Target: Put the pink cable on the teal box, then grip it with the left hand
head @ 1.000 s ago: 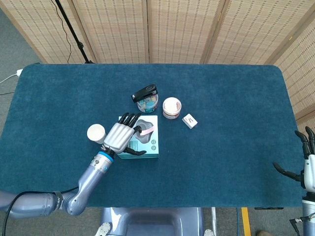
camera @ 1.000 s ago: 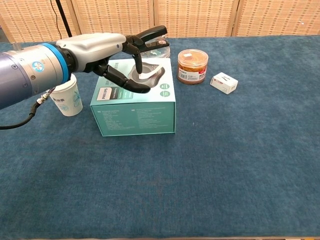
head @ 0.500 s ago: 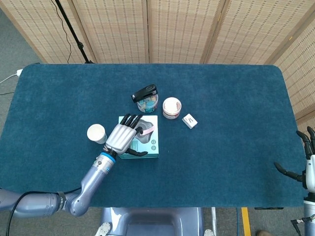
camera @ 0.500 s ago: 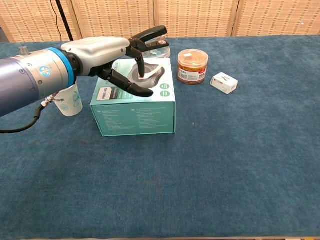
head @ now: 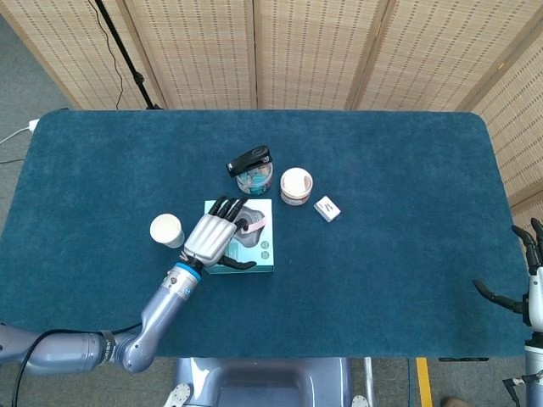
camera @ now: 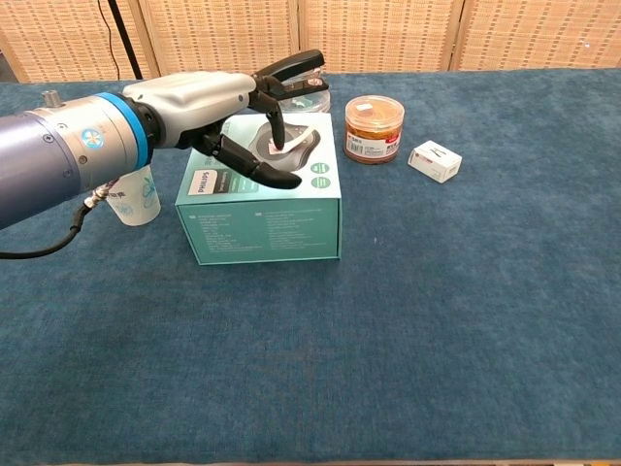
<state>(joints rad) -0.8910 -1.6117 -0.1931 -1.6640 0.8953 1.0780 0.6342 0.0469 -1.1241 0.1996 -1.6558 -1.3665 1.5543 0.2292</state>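
While the left hand [camera: 238, 121] arches over the rectangular teal cardboard box [camera: 260, 209] with fingers spread, the pink cable [head: 254, 225] lies on the box's far top, seemingly untouched. At the near right table edge, the right hand [head: 528, 288] hangs open, fingers apart.

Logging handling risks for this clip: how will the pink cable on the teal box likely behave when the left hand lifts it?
The pink cable looks flat and nearly straight, so probably floppy and light. Most of it shows past the left hand, so it may slip between fingers. The teal cardboard box underneath will probably stay put.
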